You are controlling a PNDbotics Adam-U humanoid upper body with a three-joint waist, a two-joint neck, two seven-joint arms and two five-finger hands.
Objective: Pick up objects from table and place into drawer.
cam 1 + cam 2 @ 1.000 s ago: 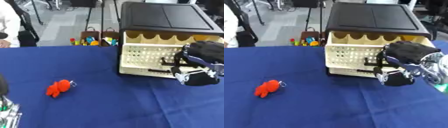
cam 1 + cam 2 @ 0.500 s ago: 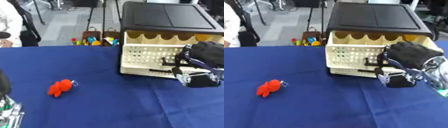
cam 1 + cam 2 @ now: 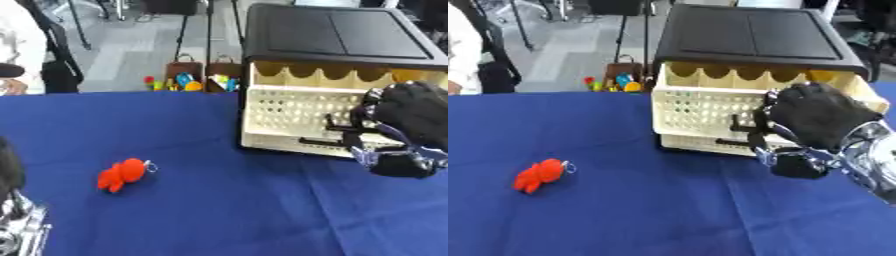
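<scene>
A cream perforated drawer (image 3: 702, 112) stands partly pulled out of a black-topped cabinet (image 3: 750, 32) at the table's right. My right hand (image 3: 820, 117), black with a silver wrist, is in front of the drawer, its fingers curled round the black drawer handle (image 3: 741, 131) and its thumb below. A small red soft toy (image 3: 122, 175) with a ring lies on the blue cloth at the left, far from both hands. Part of my left arm or hand (image 3: 16, 227), black and silver, shows at the lower left corner.
The blue cloth covers the table (image 3: 219, 210). Behind the table's far edge a box of colourful small things (image 3: 188, 80) sits on the floor. A person in white (image 3: 17, 55) stands at the far left.
My right hand stays at the drawer handle and has shifted only slightly. The red toy and the drawer lie as before.
</scene>
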